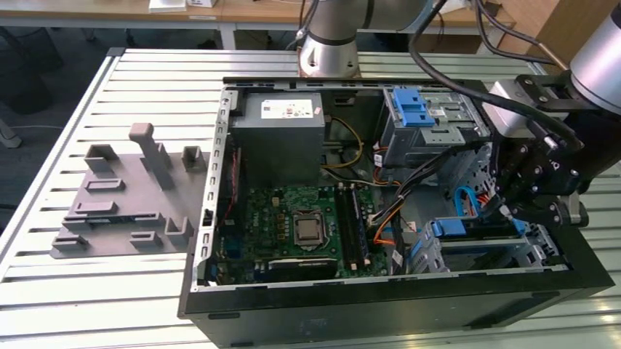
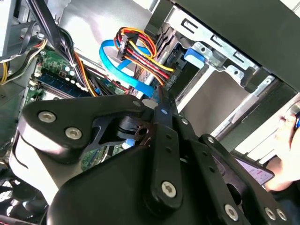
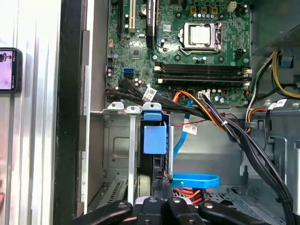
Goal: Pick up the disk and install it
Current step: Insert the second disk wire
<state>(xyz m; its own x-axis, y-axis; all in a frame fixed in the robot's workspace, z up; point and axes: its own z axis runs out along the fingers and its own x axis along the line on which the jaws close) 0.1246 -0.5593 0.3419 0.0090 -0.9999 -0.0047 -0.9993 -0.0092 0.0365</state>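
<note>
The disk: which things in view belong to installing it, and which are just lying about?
Job in hand: the disk in its blue frame, standing in the drive bay; the gripper at its end; the open computer case.

Lying about: grey moulded holder on the slatted table; phone beside the case.

The gripper (image 2: 157, 101) is matt black metal; just past it sit shiny blue plastic disk (image 3: 154, 138) edges.

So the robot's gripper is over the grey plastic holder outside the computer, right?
No. In the exterior view the gripper is inside the open computer case, at the drive bay with the blue-framed disk. The grey plastic holder sits alone outside the case.
</note>
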